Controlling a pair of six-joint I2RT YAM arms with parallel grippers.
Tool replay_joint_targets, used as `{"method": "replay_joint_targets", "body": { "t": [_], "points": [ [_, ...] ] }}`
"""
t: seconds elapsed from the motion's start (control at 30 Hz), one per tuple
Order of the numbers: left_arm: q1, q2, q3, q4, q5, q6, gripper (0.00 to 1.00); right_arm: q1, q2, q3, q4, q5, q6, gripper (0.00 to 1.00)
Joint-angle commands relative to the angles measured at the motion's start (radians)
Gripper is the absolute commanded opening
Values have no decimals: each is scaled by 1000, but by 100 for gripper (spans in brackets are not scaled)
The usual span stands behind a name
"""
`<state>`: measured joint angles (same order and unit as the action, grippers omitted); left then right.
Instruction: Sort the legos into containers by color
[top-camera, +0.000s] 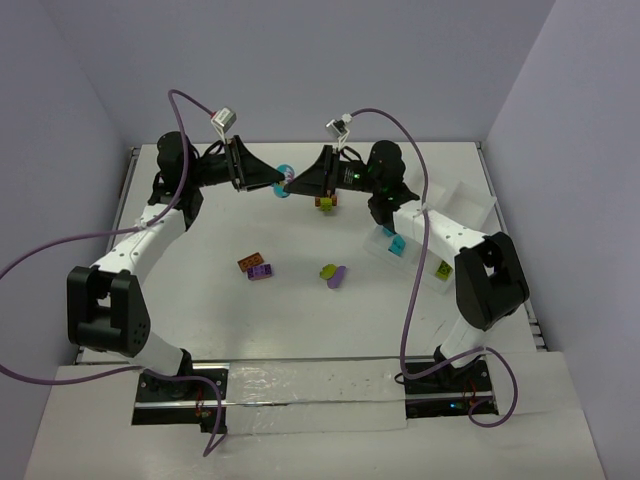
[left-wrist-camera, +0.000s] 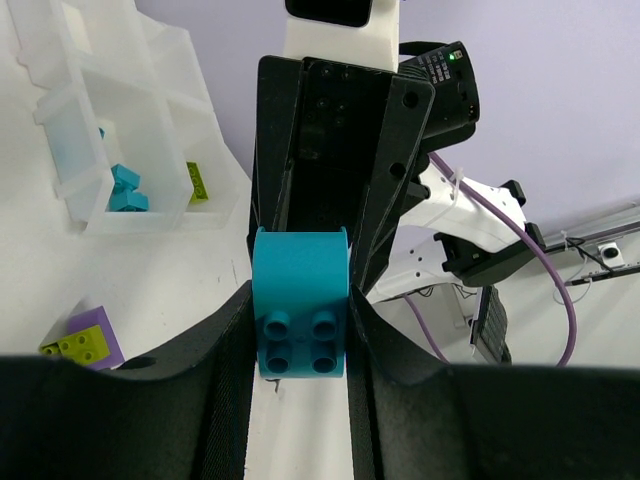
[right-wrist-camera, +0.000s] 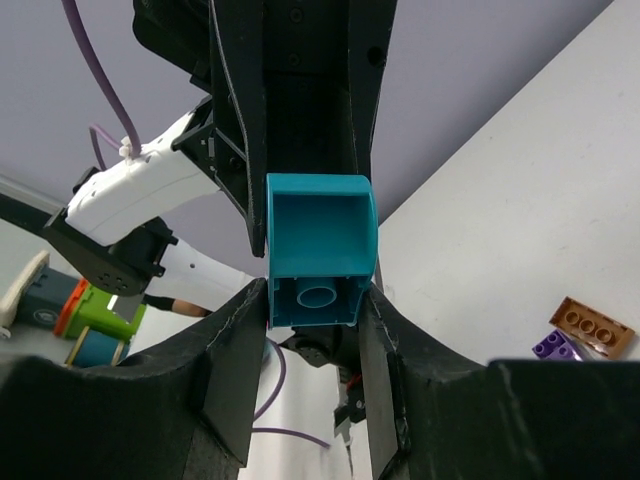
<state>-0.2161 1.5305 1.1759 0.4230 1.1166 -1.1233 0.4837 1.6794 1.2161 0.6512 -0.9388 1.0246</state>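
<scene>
Up over the far part of the table the two arms meet tip to tip, sharing one cyan plastic studded brick (left-wrist-camera: 300, 300) with a rounded back. The left gripper (left-wrist-camera: 300, 312) is clamped on it, a black finger (left-wrist-camera: 235, 330) pressed to each flank. The right gripper (right-wrist-camera: 315, 300) comes at it from the opposite side, and its fingers (right-wrist-camera: 235, 340) also lie against both sides of the brick, grasping it.

The brick's four studs face back toward the left wrist, and its hollow underside with the round tube faces the right wrist. So its stud axis runs along the line joining the two hands, roughly level above the table. I cannot tell whether that is also its longest side.

Just below the right gripper an orange and lime clump (top-camera: 325, 203) sits on the table. Nearer the arm bases, well away from both hands, lie an orange and purple pair of bricks (top-camera: 258, 267) and a lime and purple clump (top-camera: 333, 274).

Beneath the right arm's forearm stands the shallow white divided plastic tray (top-camera: 470, 205). One compartment holds cyan bricks (left-wrist-camera: 125, 190), and a lime brick (left-wrist-camera: 198, 183) sits in the one beside it.
</scene>
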Motion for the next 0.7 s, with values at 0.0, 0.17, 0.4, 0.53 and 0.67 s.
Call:
{"method": "replay_joint_targets", "body": {
  "t": [0.0, 0.17, 0.4, 0.53, 0.67],
  "points": [
    [1, -29, 3, 36, 5, 4, 0, 10, 0, 56, 64, 3, -10, 14],
    [3, -15, 62, -140, -37, 114, 36, 9, -12, 21, 50, 0, -24, 0],
    [9, -18, 72, -170, -33, 143, 99, -1, -40, -26, 5, 7, -52, 0],
    [28, -19, 85, -212, -38, 165, 99, -26, -67, -62, -25, 20, -70, 0],
    [88, -42, 102, -325, -63, 230, 99, -92, -141, -121, -216, 104, -189, 0]
  ]
}}
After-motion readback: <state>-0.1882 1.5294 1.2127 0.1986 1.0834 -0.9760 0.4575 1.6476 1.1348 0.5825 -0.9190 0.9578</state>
